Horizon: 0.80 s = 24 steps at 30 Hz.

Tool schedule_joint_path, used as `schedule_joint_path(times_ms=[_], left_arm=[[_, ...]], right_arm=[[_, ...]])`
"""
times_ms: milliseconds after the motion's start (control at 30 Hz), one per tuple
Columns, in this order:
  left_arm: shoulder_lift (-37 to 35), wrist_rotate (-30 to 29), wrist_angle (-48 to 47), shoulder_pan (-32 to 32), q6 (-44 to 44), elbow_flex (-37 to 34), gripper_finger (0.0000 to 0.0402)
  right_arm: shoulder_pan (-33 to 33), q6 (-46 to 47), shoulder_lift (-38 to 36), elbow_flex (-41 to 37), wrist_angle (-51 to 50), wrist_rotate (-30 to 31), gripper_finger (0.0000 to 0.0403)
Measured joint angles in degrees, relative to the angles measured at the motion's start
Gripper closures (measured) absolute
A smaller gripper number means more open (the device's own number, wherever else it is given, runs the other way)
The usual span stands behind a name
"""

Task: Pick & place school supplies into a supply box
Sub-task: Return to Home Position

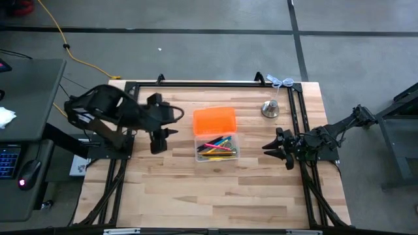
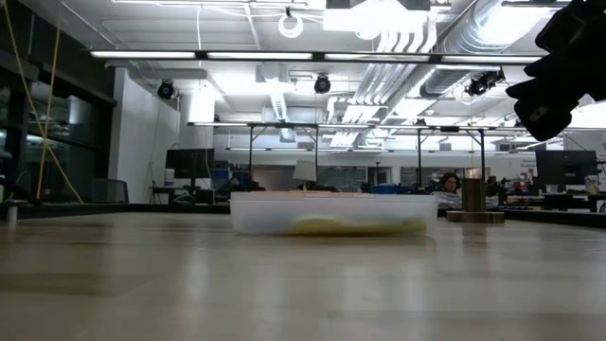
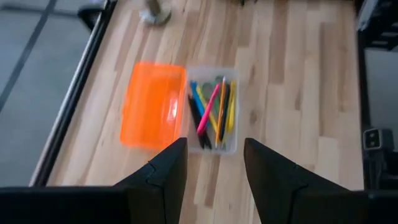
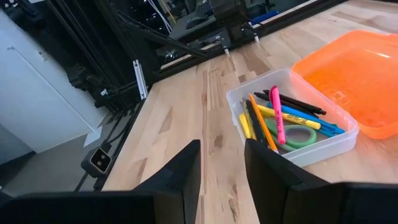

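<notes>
Supply box [image 1: 214,121] with pens [image 1: 217,147] inside

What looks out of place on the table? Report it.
Nothing is spilled or askew. The pens and scissors lie inside the supply box, its orange lid open flat beside it. The only stray is a silver metal object standing alone near a table corner on the right arm's side.

No text, number, brand or sign is legible in any view. Any print on the thin coloured pens and markers [image 4: 278,115] lying in the small clear plastic box [image 4: 326,144] is too small to read. The bright orange plastic lid [image 4: 357,74] shows no readable marking.
</notes>
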Motion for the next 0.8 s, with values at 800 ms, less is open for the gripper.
schedule_joint_path(times_ms=[800], left_arm=[[-32.46, 6.61, 46.25, -2.81, -5.84, -64.52, 0.0213]], right_arm=[[-0.01, -1.31, 0.04, 0.0, 3.1, 0.59, 0.03]])
